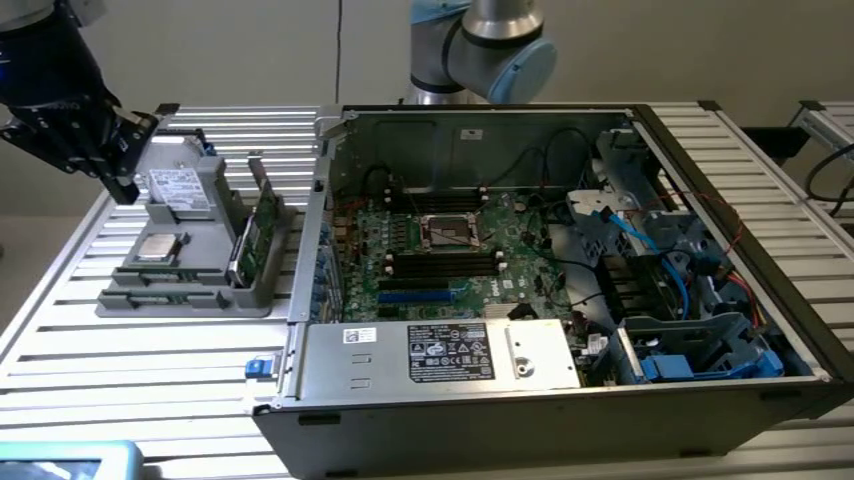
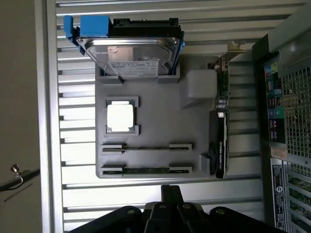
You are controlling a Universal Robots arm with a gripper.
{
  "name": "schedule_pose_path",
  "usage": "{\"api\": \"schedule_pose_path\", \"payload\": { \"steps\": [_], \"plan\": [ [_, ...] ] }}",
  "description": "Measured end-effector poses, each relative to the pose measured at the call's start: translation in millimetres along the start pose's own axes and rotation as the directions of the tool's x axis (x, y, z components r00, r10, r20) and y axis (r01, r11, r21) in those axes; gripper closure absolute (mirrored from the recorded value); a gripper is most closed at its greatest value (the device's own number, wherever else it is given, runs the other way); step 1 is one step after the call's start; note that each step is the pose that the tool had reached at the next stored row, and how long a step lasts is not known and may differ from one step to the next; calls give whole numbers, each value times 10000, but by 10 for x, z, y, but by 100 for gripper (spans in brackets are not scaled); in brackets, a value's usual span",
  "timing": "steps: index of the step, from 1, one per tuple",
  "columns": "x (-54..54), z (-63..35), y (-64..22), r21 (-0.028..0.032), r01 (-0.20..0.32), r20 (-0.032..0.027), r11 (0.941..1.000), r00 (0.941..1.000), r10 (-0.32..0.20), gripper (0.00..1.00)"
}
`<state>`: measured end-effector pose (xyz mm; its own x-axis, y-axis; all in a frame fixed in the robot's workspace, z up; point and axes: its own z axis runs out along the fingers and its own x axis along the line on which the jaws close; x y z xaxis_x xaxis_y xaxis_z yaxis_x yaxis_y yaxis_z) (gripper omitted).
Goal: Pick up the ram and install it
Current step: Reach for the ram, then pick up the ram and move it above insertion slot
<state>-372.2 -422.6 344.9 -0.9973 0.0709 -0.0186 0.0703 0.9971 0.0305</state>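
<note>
Slatted table (image 1: 147, 400) carried open computer case (image 1: 534, 390) on exterior view's right. Grey parts tray (image 1: 220, 300) sat just beside case, on exterior view's left. Gripper (image 2: 171, 190) hung above tray, apart from it, fingers pressed together, gripping nothing. Hard drive (image 2: 131, 53) at tray's far end. Ram (image 2: 146, 147) lay in tray slot, second stick (image 2: 146, 170) alongside, processor (image 2: 120, 116) near.

Exterior view looks down at case (image 1: 467, 140) and grey tray (image 1: 180, 298); wrist view hangs directly above that tray (image 2: 155, 121).
</note>
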Motion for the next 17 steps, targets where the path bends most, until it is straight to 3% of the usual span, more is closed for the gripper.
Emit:
{"api": "schedule_pose_path", "payload": {
  "steps": [5, 17],
  "plan": [
    [110, 27, -9, 44, 2, 4, 10000, 10000, -2, 89],
    [122, 43, -10, 51, 2, 5, 10000, 10000, -2, 89]
  ]
}}
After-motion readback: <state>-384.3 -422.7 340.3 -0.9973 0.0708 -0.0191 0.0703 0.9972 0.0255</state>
